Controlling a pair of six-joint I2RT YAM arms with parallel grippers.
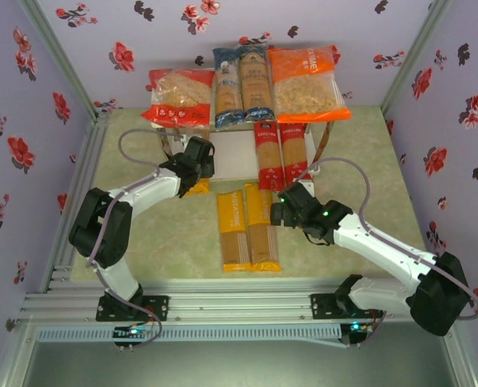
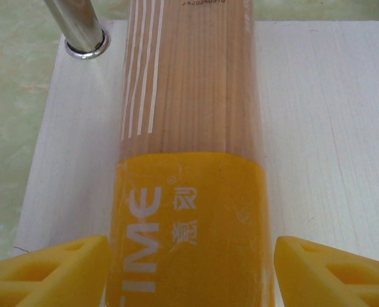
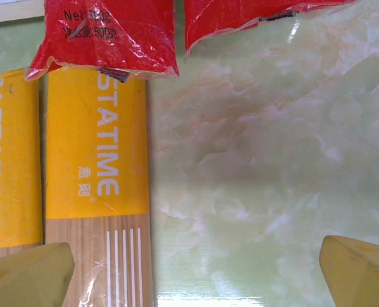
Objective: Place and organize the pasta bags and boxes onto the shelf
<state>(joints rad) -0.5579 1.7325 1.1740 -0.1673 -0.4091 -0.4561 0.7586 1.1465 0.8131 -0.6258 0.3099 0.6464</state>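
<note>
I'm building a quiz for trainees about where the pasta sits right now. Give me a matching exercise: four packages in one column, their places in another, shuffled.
Things:
1. orange bag
2. blue packs
3. red packs
4. pair of yellow packs

Places:
A. on the table, in front of the shelf
B. shelf top, right end
C. lower shelf board, below the orange bag
D. shelf top, middle

Pairs: 1-B, 2-D, 3-C, 4-A.
</note>
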